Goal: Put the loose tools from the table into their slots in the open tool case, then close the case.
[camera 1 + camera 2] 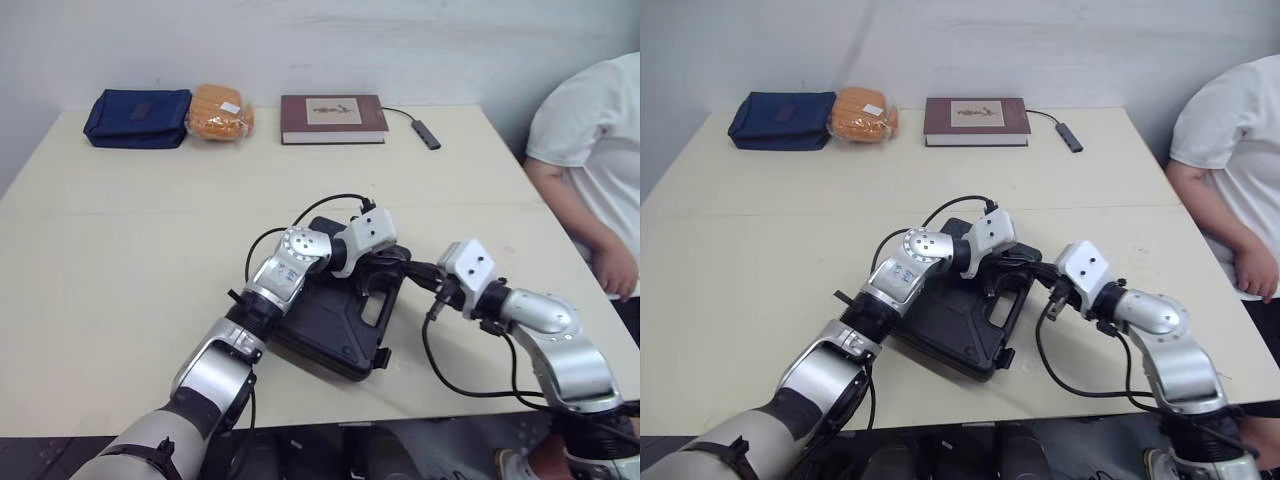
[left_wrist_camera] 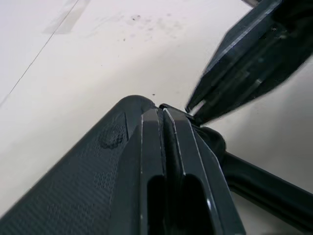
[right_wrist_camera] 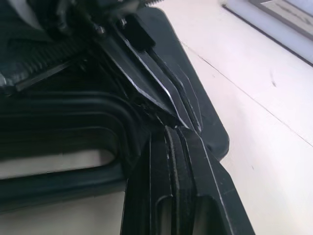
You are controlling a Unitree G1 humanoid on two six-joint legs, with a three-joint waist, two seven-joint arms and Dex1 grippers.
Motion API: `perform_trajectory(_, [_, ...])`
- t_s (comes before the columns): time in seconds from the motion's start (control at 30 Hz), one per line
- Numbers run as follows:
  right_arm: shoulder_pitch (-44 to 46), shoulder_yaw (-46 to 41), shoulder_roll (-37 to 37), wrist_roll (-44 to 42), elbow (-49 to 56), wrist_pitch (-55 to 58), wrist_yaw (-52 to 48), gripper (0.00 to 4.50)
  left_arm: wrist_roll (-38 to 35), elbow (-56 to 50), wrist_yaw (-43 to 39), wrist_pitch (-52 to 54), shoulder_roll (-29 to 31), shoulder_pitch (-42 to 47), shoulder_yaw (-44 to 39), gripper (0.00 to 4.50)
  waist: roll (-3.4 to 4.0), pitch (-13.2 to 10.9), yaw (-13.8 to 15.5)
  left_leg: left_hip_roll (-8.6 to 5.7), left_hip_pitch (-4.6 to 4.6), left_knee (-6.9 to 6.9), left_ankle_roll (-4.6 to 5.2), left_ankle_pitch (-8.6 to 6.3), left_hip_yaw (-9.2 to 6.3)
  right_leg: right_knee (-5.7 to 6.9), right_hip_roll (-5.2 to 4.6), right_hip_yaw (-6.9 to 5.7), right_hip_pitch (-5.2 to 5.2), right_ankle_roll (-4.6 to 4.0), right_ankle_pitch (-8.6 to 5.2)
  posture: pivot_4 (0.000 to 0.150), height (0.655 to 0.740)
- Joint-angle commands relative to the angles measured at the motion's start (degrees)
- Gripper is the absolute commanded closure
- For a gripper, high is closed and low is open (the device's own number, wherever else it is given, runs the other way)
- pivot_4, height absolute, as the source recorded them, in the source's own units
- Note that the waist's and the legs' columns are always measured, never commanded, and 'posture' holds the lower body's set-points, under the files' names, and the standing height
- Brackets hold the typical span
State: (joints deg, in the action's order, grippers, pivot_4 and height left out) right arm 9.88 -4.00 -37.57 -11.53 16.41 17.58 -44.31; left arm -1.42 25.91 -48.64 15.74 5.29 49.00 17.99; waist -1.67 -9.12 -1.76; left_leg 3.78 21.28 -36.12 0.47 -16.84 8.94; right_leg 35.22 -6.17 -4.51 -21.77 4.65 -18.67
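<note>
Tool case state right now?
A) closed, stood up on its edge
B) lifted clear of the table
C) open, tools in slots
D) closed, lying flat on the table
D: the black tool case lies flat on the table with its lid down, showing only the outer shell and the carry handle.

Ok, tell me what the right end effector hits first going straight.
The left end effector, tip to tip with it above the handle end of the case; depth is unclear, so it might graze that first.
</note>
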Motion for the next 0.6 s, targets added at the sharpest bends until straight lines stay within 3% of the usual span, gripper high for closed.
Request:
perform_trajectory(0.03, [-1.2,-4.1,-2.2,-1.5,1.1,-3.7,-1.6,4.5,-4.7,-4.1,-4.0,-1.0,0.9,-3.8,-2.6,4.41,0.16,-0.2,0.3,-0.01,0.07,0.03,0.03,0.02,0.0,-0.01,0.0,-0.01,-0.08,0.0,0.0,0.15,0.74])
perform_trajectory(0.2, [-4.7,-7.6,-4.8,-2.9,1.6,-6.0,-4.0,4.5,-8.4,-11.6,-7.9,-6.3,3.3,-4.9,-5.3,4.41,0.28,-0.7,1.0,-0.07,1.06,-0.14,-0.08,0.61,0.08,0.21,0.15,-0.05,-1.04,0.02,0.0,0.15,0.74])
perform_trajectory(0.43, [-13.7,-14.4,-4.3,-8.9,2.9,-14.7,-9.9,4.5,-14.1,-22.1,-17.2,-13.0,11.2,-9.0,-7.8,4.41,0.35,-1.3,1.9,-0.07,1.08,-0.31,0.01,0.67,0.18,0.22,0.46,-0.28,-1.08,0.12,0.06,0.15,0.74])
perform_trajectory(0.6, [-20.8,-18.6,-6.4,-10.1,4.9,-15.5,-12.0,4.5,-17.7,-29.9,-19.6,-10.9,17.4,-14.5,-9.6,4.41,0.37,-1.3,1.8,-0.1,1.05,-0.35,0.12,0.6,0.19,0.22,0.46,-0.23,-1.01,0.2,0.1,0.15,0.74])
